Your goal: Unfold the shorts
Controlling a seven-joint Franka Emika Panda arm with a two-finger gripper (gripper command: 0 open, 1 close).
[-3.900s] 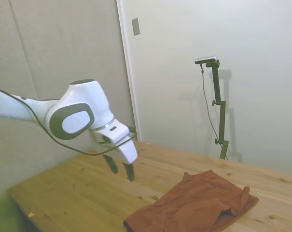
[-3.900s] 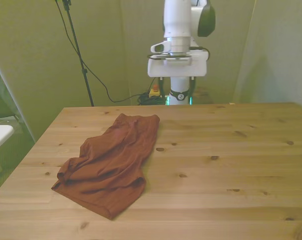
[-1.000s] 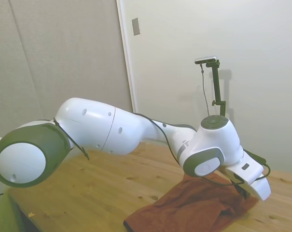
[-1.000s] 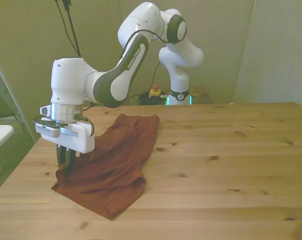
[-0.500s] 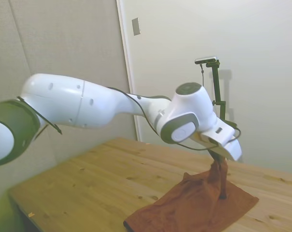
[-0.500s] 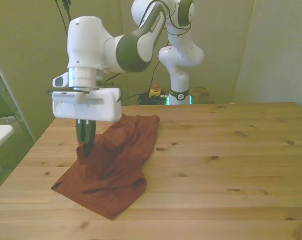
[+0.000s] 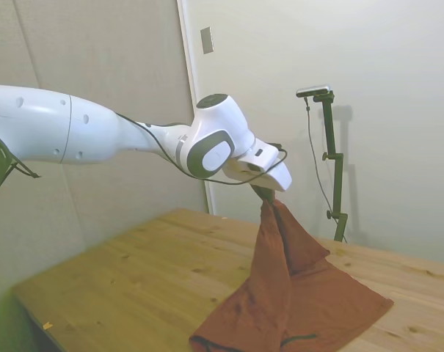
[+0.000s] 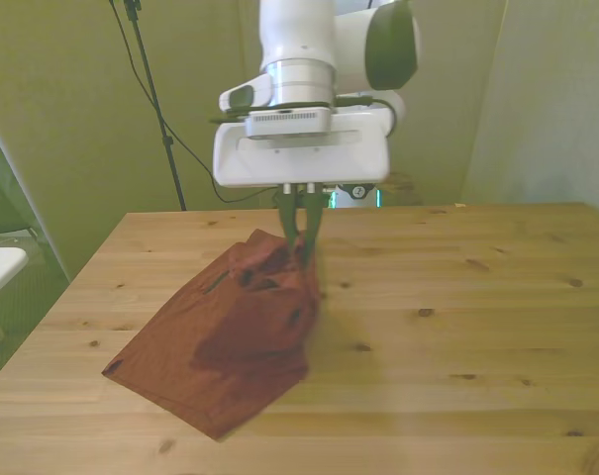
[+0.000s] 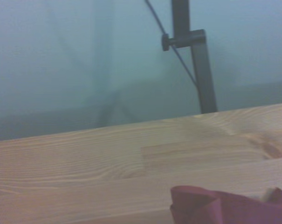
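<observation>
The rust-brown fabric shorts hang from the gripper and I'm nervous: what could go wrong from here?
1. The gripper pinches only a small bunch of the rust-brown fabric shorts, so the cloth might slip out.
2. Their lower part lies near the wooden table edge closest to the front camera; dragging could pull them off.

The worktop [image 8: 477, 327] is a light wooden surface of joined planks with scattered dark knots. It fills the lower half of the front view and the lower part of the side view [image 7: 133, 279]. The shorts [image 8: 230, 346] lie directly on it at the lower left of the front view, their lower part spread flat while the upper part is raised off the wood. In the wrist view, a red-brown fold [image 9: 215, 207] held up by the gripper shows in front of the planks at the lower right.
</observation>
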